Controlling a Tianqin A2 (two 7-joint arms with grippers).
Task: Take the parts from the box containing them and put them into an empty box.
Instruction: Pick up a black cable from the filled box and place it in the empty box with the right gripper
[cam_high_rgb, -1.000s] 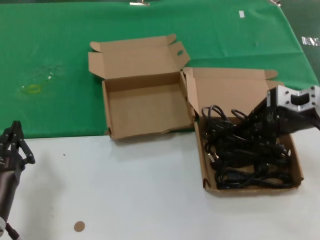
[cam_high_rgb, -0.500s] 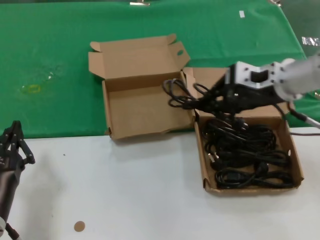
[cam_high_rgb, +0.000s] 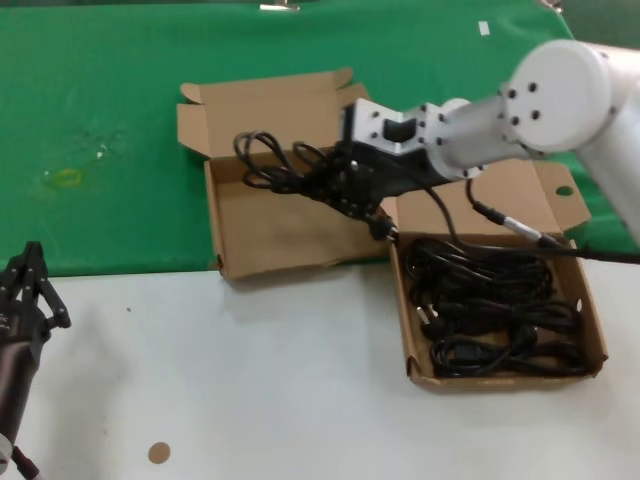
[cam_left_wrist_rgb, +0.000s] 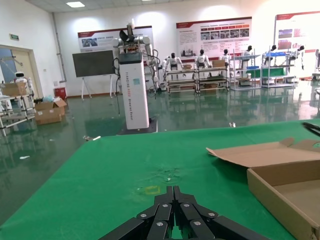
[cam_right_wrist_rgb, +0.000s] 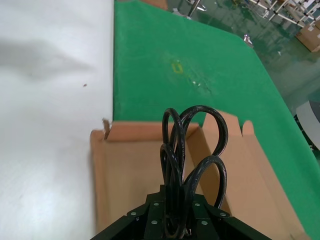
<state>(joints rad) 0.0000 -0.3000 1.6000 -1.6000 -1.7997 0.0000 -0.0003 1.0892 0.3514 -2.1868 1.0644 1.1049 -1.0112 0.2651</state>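
My right gripper (cam_high_rgb: 327, 183) is shut on one of the parts, a coiled black cable (cam_high_rgb: 268, 160), and holds it above the empty box (cam_high_rgb: 290, 266) on the green cloth. In the right wrist view the cable's loops (cam_right_wrist_rgb: 192, 145) stick out past the gripper (cam_right_wrist_rgb: 175, 212) over the box's bare floor (cam_right_wrist_rgb: 125, 175). One end of the cable trails back towards the box containing them (cam_high_rgb: 500, 381), which stands to the right with more black cables (cam_high_rgb: 490, 310) in it. My left gripper (cam_high_rgb: 35, 285) is parked at the lower left, its fingers (cam_left_wrist_rgb: 173, 192) shut on nothing.
A green cloth (cam_high_rgb: 100, 100) covers the far half of the table and the near half is white (cam_high_rgb: 250, 380). A yellowish mark (cam_high_rgb: 65, 177) lies on the cloth at the left. A small brown disc (cam_high_rgb: 158, 453) sits near the front edge.
My right gripper has lifted a cable bundle out of the right-hand box and carried it left, over the left-hand box. The left arm has not moved.
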